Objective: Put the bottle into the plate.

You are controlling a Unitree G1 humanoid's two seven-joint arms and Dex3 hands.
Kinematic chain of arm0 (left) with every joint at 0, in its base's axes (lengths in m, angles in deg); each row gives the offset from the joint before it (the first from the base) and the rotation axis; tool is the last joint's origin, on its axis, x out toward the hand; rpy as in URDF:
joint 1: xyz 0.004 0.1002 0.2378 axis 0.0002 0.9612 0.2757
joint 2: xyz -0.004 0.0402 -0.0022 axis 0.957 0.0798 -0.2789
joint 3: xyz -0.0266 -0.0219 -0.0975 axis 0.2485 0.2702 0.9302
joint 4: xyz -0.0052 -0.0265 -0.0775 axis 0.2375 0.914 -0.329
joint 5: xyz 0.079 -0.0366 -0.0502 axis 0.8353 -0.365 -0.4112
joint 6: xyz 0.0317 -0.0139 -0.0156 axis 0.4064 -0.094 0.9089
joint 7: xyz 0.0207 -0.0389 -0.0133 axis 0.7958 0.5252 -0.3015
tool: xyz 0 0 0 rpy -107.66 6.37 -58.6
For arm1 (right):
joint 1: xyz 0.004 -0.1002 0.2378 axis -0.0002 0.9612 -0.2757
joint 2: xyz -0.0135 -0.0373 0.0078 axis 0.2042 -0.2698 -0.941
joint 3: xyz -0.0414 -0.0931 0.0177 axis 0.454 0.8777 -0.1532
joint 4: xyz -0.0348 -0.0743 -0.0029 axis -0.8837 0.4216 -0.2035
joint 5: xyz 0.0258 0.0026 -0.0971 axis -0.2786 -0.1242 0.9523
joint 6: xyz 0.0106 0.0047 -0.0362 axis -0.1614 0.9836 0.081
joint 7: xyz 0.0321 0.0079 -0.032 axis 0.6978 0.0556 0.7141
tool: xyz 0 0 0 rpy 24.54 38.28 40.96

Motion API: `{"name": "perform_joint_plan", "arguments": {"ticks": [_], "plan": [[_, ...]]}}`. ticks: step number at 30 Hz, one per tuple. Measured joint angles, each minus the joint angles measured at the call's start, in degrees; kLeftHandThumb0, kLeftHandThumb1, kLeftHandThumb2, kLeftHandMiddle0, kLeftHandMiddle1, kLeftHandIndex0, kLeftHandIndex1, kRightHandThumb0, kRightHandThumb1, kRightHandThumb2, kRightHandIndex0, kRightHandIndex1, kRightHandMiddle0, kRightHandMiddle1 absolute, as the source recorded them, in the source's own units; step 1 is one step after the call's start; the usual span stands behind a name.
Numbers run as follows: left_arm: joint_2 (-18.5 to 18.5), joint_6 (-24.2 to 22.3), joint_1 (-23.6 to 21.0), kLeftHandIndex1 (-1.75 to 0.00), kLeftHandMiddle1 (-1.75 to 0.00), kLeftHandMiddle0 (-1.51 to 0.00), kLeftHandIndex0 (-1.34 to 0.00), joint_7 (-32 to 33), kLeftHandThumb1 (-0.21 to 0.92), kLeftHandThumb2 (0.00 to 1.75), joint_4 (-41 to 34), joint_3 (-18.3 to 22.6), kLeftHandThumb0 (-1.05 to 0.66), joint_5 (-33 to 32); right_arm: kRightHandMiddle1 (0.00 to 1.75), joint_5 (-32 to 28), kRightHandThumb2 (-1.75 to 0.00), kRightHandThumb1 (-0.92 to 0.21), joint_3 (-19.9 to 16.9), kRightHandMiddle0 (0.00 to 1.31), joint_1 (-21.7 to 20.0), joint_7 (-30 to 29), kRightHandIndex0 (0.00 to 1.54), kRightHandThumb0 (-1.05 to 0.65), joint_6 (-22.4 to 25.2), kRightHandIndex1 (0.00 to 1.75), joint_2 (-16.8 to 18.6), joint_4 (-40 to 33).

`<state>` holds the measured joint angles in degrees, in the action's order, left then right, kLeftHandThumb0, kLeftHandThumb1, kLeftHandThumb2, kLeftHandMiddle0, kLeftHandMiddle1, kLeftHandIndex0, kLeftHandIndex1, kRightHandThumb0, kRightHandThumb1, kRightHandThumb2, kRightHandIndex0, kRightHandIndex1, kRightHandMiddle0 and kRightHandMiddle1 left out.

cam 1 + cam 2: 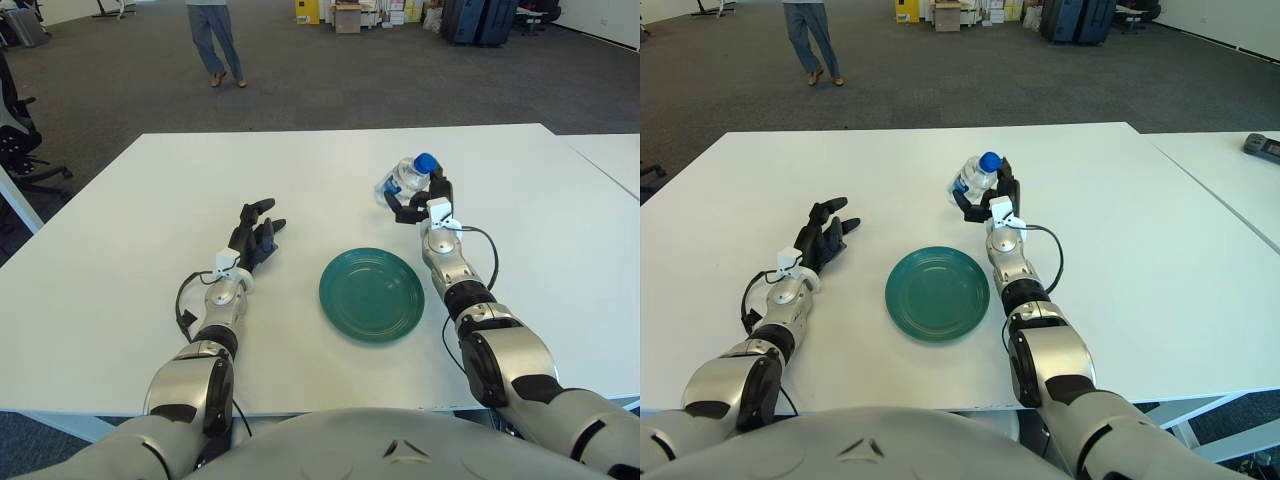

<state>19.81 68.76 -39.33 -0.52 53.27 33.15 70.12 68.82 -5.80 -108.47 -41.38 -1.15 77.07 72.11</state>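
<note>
A small clear plastic bottle [404, 178] with a blue cap is tilted in my right hand [420, 200], whose fingers are curled around it. The hand holds it just beyond the far right rim of the green plate [372, 294], which lies empty on the white table [330, 170]. In the right eye view the bottle [974, 176] and plate [937, 293] show the same way. My left hand [256, 236] shows to the left of the plate, fingers spread and empty.
A second white table [1240, 170] adjoins on the right, with a dark object [1262, 146] at its far edge. A person [216, 40] stands on the carpet beyond the table. An office chair [18, 140] stands at far left.
</note>
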Motion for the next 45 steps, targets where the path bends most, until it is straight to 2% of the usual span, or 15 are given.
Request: {"name": "perform_joint_plan", "arguments": {"ticks": [4,11,19,45], "plan": [[-0.04,-0.02,-0.06,-1.11,-0.71,-0.45,-0.10,-0.27,0.92,0.84,0.13,0.11,-0.73,-0.37,1.75,1.11,-1.34,-0.25,1.70,1.01,2.96,0.90,1.30,-0.09,-1.35,1.75,-0.03,-5.36],[-0.30,0.02,-0.11,-1.11,-0.73,-0.45,-0.11,-0.57,0.92,0.84,0.07,0.14,-0.72,-0.90,1.75,3.80,-1.32,-0.27,4.79,0.99,8.89,2.57,1.29,-0.11,-0.86,1.75,0.18,-11.26],[-0.22,0.12,-0.04,-1.10,-0.72,-0.42,-0.09,-0.57,0.92,0.85,0.08,-0.08,-0.74,-0.87,1.75,4.23,-1.32,-0.27,6.24,1.01,13.69,6.28,1.30,-0.08,-0.03,1.75,-1.10,-15.92],[-0.13,0.05,-0.05,-1.10,-0.73,-0.41,-0.09,-0.55,0.92,0.84,0.11,-0.19,-0.75,-0.85,1.75,4.53,-1.32,-0.27,9.03,1.00,20.06,22.43,1.29,-0.08,0.72,1.75,-7.12,-24.58]]}}
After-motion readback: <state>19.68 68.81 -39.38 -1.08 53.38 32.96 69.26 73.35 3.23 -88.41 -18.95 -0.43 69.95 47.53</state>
